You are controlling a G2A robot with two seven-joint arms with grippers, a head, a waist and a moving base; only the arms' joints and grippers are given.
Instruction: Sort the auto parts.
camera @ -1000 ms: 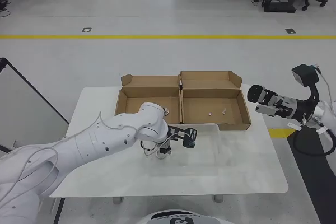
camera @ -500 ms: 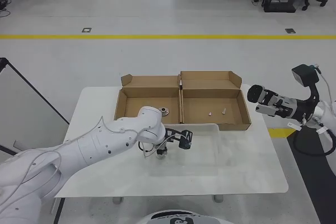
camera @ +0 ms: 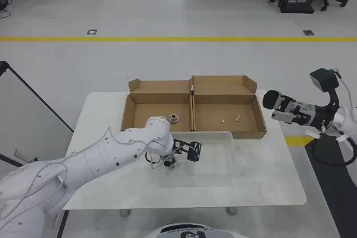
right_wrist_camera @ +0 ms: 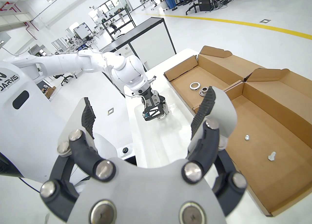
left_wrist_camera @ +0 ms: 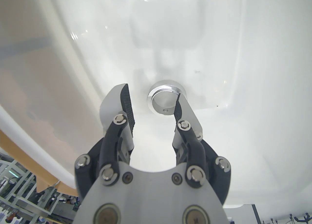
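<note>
Gripper on left arm [left_wrist_camera: 151,90] splayed at ring [left_wrist_camera: 162,101]

Smooth white shells cover the left arm [camera: 101,160], thin cables [camera: 156,162] looping at its wrist. The left gripper [left_wrist_camera: 151,90] has a silver base plate, black linkages pinned with silver screws, and pale grey fingers faced with ribbed black pads [left_wrist_camera: 128,107]. The right gripper [right_wrist_camera: 148,93] is built alike, on the black-and-white right arm [camera: 312,116].

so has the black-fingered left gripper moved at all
Yes. The left gripper slid back toward its own arm, ending roughly in line with the seam between the two brown cardboard boxes.
</note>
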